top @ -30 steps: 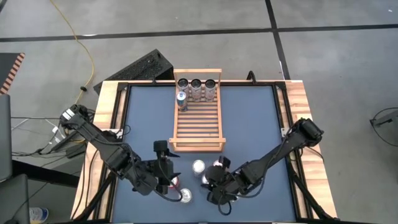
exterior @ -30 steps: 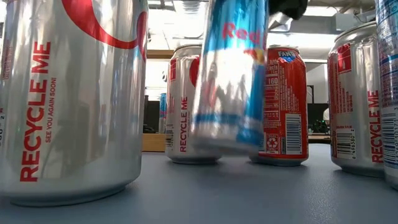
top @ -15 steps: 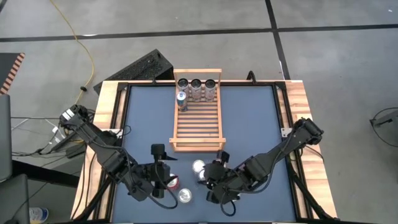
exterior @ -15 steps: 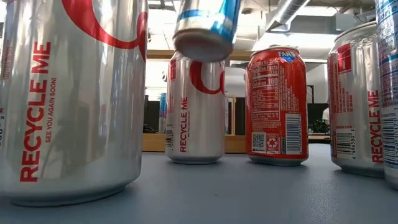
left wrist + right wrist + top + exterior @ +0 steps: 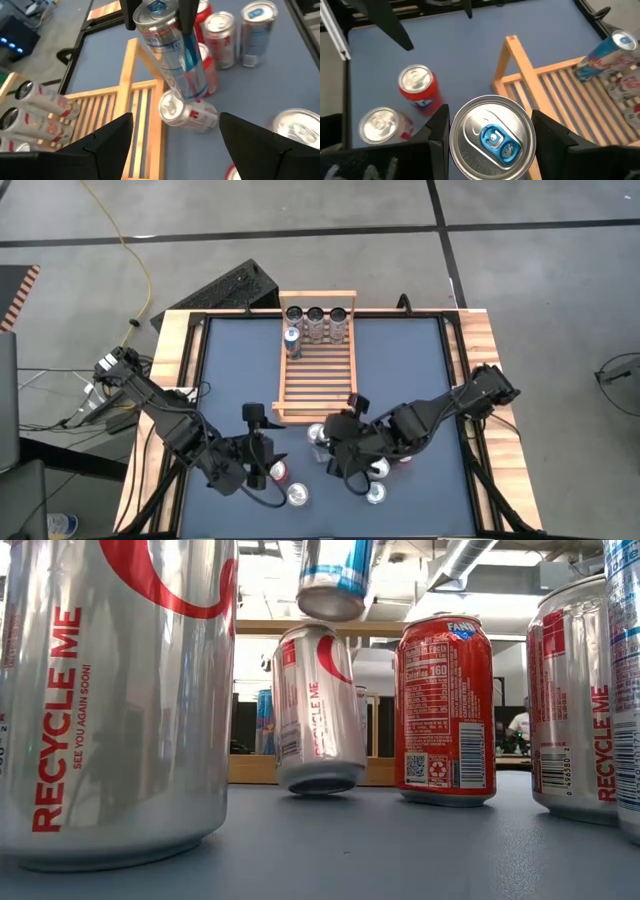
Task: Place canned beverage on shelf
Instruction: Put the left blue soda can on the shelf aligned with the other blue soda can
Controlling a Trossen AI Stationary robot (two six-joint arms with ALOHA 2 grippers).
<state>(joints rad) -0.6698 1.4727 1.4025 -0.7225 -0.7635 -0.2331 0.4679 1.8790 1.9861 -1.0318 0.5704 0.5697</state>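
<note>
My right gripper [image 5: 338,446] is shut on a slim blue-and-silver can [image 5: 172,52] and holds it above the table just before the near rail of the light-wood slatted shelf [image 5: 318,375]. Below it a silver-and-red can [image 5: 318,705] stands tipped, its top leaning toward that rail [image 5: 131,65]; whether it touches rail or held can, I cannot tell. Three cans [image 5: 316,323] and a blue one [image 5: 292,340] rest on the shelf's far end. My left gripper [image 5: 257,448] stands open to the left, with nothing between its fingers. My right gripper pinches the slim can's wall just under its top rim [image 5: 457,140], one finger [image 5: 436,135] on each side. The fingers come slanting down from the table's near right. The can hangs clear of the table [image 5: 335,580], top up, its lower end tilted away.
Loose cans stand on the blue table top near its front edge: a red one [image 5: 278,472] and a silver one [image 5: 297,496] by my left gripper, and several [image 5: 378,480] under my right arm. Big cans [image 5: 120,700] stand close before the low camera.
My right gripper has risen with the slim can and carried it toward the far edge and the shelf's near rail, rolling a little. The silver-and-red can that stood upright under it has tipped, its top going toward the shelf.
</note>
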